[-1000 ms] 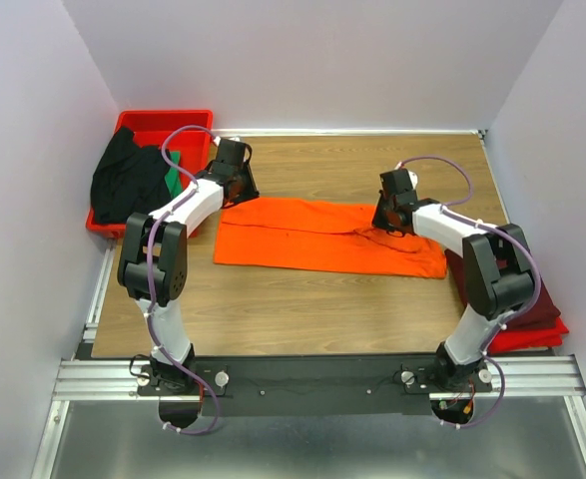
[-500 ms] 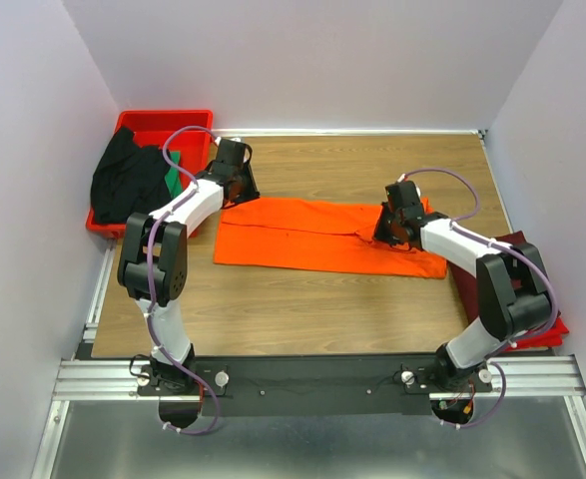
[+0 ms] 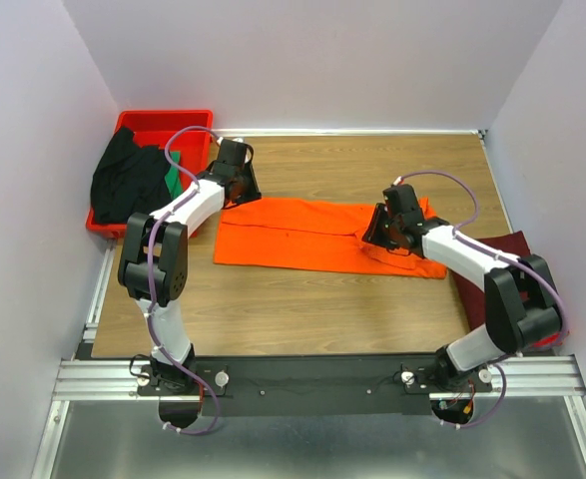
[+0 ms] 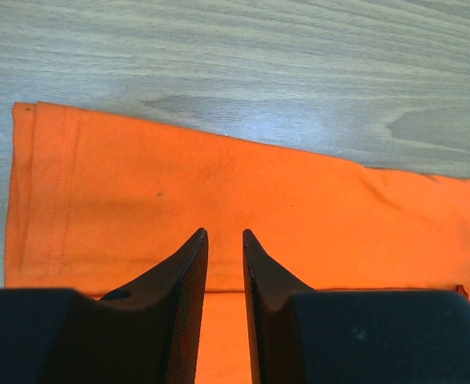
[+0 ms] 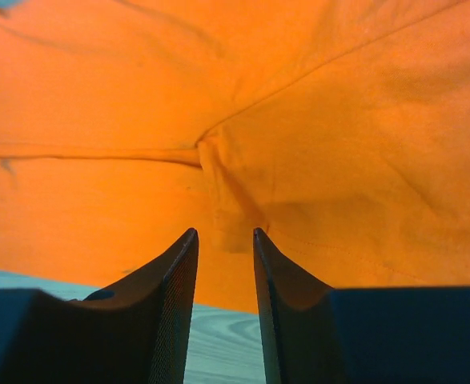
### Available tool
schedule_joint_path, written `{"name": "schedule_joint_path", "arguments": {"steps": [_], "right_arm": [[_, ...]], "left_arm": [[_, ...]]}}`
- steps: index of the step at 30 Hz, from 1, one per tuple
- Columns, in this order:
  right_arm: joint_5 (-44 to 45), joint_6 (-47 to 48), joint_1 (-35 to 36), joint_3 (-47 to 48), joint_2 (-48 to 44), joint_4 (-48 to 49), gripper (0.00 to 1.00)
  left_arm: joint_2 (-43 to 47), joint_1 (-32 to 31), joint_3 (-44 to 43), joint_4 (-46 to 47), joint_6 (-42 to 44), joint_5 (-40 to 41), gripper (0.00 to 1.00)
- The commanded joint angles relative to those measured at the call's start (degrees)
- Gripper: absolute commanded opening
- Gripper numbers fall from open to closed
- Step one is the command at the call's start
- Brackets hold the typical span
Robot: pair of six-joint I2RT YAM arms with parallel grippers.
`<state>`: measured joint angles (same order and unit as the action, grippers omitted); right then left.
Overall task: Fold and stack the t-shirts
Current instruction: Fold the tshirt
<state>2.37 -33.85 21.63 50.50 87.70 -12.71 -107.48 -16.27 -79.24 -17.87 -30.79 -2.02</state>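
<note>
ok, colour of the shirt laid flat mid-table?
Bright orange t-shirt, clearest in the left wrist view.

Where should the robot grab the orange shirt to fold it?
Probably the two corners at the left short end of the orange t-shirt, coming down from above and sliding under the hem from the left. It lies flat as a long strip on the table, so only its edges can be pinched.

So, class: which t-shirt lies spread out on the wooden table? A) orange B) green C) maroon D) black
A: the orange t-shirt lies flat across the table, while the black t-shirt is heaped over the red tray.
</note>
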Motion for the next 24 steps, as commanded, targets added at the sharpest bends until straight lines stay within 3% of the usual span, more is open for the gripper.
{"name": "schedule_joint_path", "arguments": {"steps": [1,14,24], "right_arm": [[4.4,-0.3,0.3,-0.2,-4.2,-1.1,0.43],[16.4,-3.7,-1.0,3.6,2.6,-5.0,0.39],[14.4,-4.5,-7.1,6.5,11.3,-5.0,0.38]], "left_arm": [[0.7,-0.3,0.8,0.6,1.1,-0.9,0.31],[0.4,-1.1,1.4,0.4,0.1,-0.1,0.32],[1.4,-3.5,10.3,0.8,-8.1,5.4,0.32]]}}
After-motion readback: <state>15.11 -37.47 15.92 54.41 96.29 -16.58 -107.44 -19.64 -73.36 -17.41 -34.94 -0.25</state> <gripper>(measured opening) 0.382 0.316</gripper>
